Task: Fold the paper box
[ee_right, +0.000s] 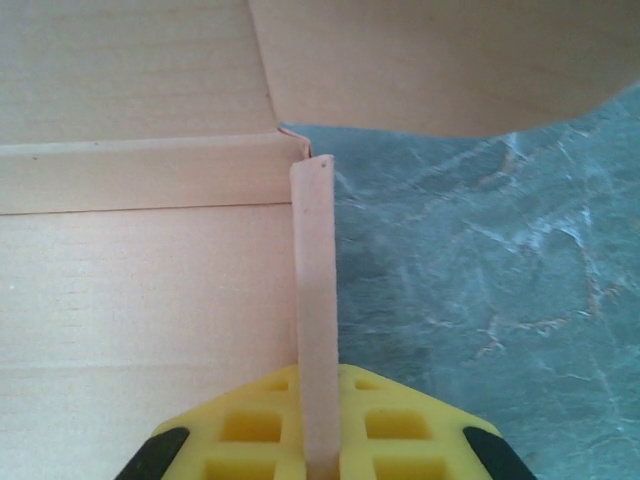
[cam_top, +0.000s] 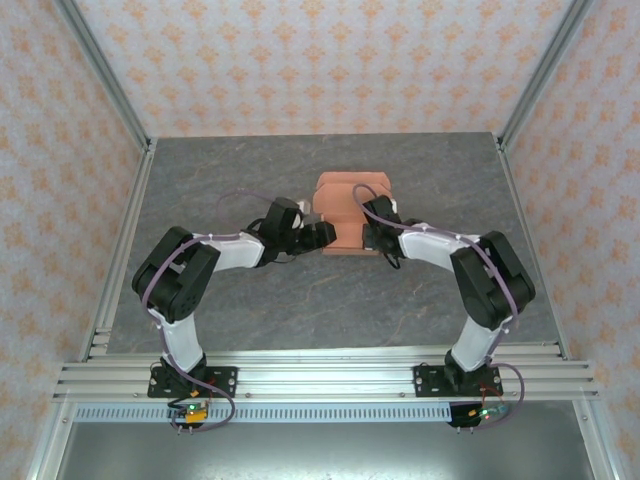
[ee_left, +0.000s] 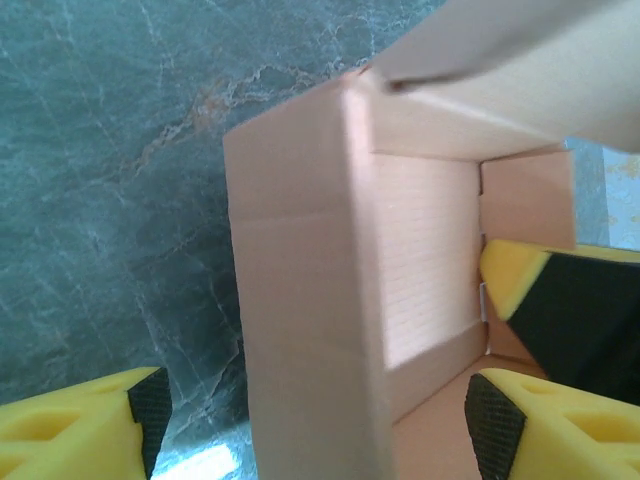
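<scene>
Left arm [cam_top: 185, 272]: I am seeing black joint housings alternating with white link shells.
Right arm [cam_top: 492, 280]: I am seeing a matching black-and-white build.
Cables [cam_top: 240, 194]: purple leads are running along both arms.
Bases [cam_top: 190, 380]: black plates are carrying small glowing lights.
Left gripper [cam_top: 322, 238] fingers [ee_left: 70, 435]: yellow, ending in black textured pads.
Right gripper [cam_top: 369, 236] fingers [ee_right: 250, 432]: yellow, showing square pockets.

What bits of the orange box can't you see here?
Top view: parts of the side walls of the paper box, behind the left gripper and right gripper.
Left wrist view: its raised flap, blurred and cut off at the top.
Right wrist view: its thin wall's lower end, between the yellow fingers.
</scene>
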Tool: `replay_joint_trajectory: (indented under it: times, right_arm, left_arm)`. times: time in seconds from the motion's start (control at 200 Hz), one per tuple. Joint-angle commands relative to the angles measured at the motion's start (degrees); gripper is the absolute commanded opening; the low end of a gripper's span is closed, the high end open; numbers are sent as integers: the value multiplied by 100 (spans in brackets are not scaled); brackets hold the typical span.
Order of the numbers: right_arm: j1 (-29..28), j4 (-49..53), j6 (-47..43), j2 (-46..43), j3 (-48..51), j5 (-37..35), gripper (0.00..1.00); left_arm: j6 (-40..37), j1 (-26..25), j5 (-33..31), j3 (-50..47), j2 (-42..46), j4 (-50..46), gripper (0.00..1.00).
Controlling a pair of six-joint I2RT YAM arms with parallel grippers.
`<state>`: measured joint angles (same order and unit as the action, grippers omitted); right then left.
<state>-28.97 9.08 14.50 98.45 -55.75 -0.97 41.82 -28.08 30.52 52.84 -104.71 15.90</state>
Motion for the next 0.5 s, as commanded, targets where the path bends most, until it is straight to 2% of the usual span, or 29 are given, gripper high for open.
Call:
replay_joint_trajectory:
  times: [0.0,0.155,0.29,0.36,0.496]
  right_arm:
    - [78,-497,-76,-373,121,590,7]
    - [223,-1059,64,-632,397,1283,7]
    - [272,-1292,-50,-576,481,1722,7]
    - [271,-1373,-64,-526,496,1858,7]
    - [276,-1552,33,-464,543,1875,8]
  left_arm:
    - [-8,54,153,-128,374,360,83]
    - [64,96,245,-297,652,519,87]
    - [187,97,681,-167,740,633,83]
    - [299,93,684,-153,758,686,77]
    - [327,96,636,-157,793,664,51]
